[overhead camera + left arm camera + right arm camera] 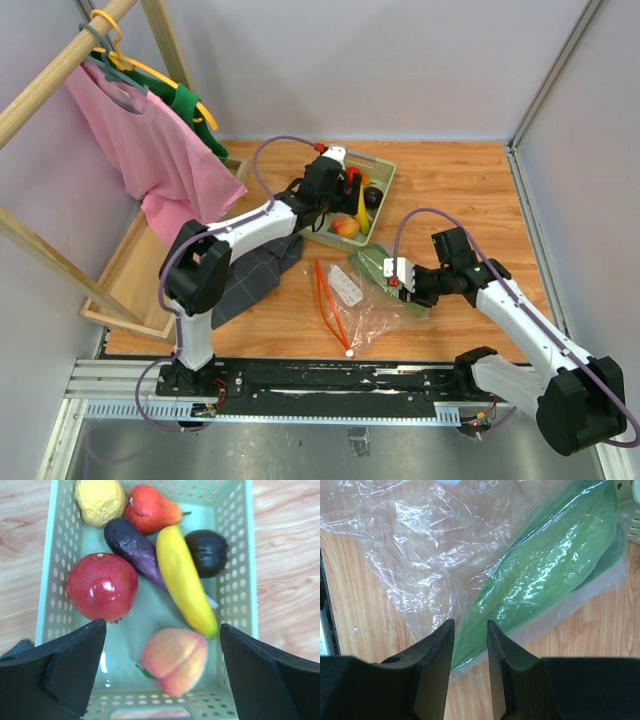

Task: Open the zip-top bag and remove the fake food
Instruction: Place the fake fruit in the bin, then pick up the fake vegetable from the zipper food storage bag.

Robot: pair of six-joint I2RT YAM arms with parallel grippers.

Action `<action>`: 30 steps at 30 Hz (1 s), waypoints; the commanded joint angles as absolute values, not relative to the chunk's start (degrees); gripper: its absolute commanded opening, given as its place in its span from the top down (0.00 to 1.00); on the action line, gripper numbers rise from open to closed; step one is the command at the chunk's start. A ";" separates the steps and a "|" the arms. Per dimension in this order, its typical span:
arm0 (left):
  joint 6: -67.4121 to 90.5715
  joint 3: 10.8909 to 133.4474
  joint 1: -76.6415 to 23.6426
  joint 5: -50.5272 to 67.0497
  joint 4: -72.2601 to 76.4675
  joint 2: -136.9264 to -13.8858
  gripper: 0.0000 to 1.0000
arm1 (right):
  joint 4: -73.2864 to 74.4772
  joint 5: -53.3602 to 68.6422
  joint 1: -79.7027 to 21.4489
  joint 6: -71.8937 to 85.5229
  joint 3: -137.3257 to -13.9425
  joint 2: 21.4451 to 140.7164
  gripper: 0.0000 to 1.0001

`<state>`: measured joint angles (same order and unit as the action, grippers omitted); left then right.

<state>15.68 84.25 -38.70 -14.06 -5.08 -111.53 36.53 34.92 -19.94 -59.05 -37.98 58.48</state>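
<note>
Left end effector [161,630] hangs over the pale green tray [52,585]. Fingers [70,672] are spread wide, nothing between them.

Fake food [182,575] in the tray:
- red round fruit [102,586] on the left
- peach [174,660] nearest the fingers
- yellow banana [192,605] lengthwise down the middle
- dark purple eggplant [131,546] touching the banana's left side
- dark round piece [207,552] against the right wall
- red-orange piece [150,507] and lumpy yellow piece [100,500] at the far end

The tray sits toward the far side of the worktop [460,190].

Zip-top bag [352,305] lies flat on the worktop between the two arms, near the tray's near corner. Its orange-red zip strip [322,290] runs along the left side and the white label [347,285] is just right of it. The long green leafy piece [555,565] is inside the plastic, along the right edge of the bag.

Right end effector [470,625] is at that right edge, over the lower tip of the leafy piece. Its fingers [437,660] are close together with a narrow gap, and bag and leaf show through it. I cannot tell from the wrist view whether it is actually pinching the plastic or sitting just above it.

A dark grey cloth [255,275] lies under the left arm. A pink shirt [150,150] hangs on the wooden rack [45,80] at far left.
</note>
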 commanded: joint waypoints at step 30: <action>38.47 23.45 -38.23 16.43 26.01 -46.10 0.32 | 41.72 42.19 -15.02 -47.55 -47.82 61.69 0.32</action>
<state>31.42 28.88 -38.70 13.67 26.81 -52.45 38.44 40.10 -15.94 -51.99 -43.64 59.64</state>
